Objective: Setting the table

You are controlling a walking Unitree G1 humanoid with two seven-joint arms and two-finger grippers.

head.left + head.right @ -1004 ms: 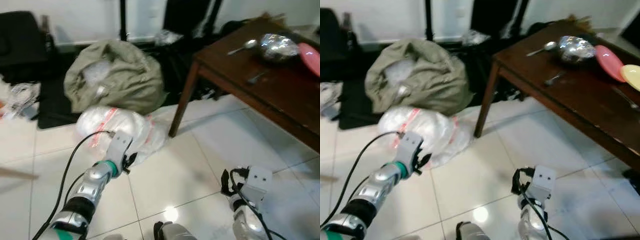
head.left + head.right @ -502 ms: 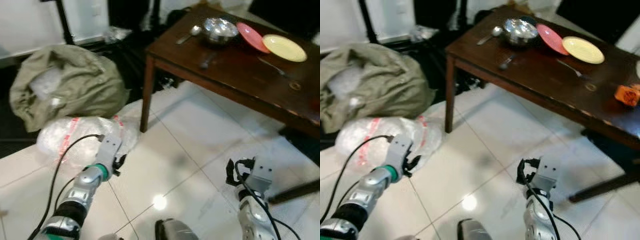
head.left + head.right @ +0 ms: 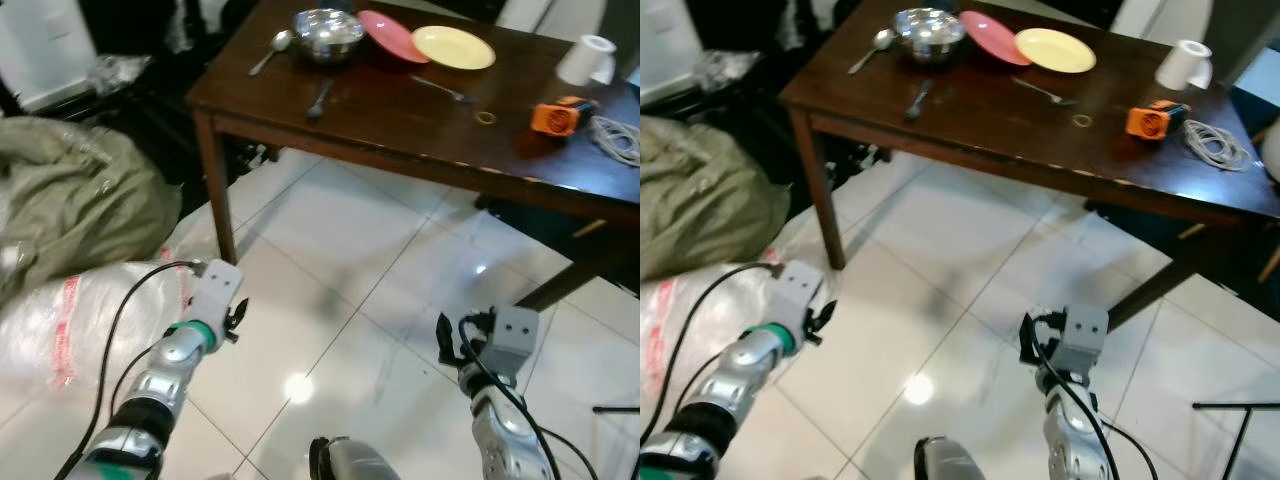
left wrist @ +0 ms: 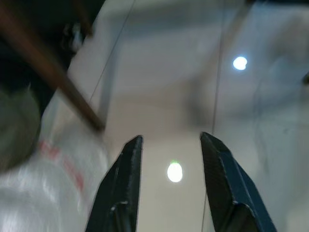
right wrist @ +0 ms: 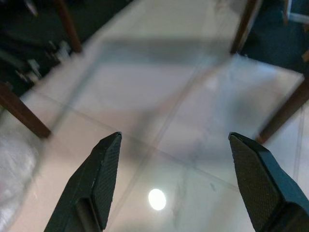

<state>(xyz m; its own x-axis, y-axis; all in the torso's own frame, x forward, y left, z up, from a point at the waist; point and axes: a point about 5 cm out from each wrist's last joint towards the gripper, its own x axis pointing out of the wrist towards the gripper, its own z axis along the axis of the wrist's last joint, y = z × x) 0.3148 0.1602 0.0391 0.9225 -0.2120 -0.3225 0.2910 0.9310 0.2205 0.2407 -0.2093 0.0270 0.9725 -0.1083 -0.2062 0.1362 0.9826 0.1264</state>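
On the dark wooden table (image 3: 970, 125), ahead of the robot, the tableware lies grouped toward the far left end. A shiny steel bowl (image 3: 927, 31) stands near that far corner, with a spoon (image 3: 872, 46) just beside it on the left and a dark-handled utensil (image 3: 917, 100) lying nearer the table's front edge. A pink plate (image 3: 992, 36) sits just right of the bowl, leaning on or overlapping it, and a yellow plate (image 3: 1054, 48) lies flat just right of the pink one. A fork (image 3: 1043, 92) lies in front of the yellow plate, with a small ring (image 3: 1082, 121) near it. Toward the table's right end are an orange gadget (image 3: 1153, 119), a white cup (image 3: 1184, 64) and a coil of pale cord (image 3: 1213, 143).

Both arms hang low over the white tiled floor (image 3: 970, 300), well short of the table. The left gripper (image 4: 170, 145) has its fingers slightly apart and holds nothing; the right gripper (image 5: 174, 145) is spread wide and also holds nothing. Left of the table leg lie a clear plastic bag (image 3: 70, 320) and an olive cloth bundle (image 3: 70, 210).
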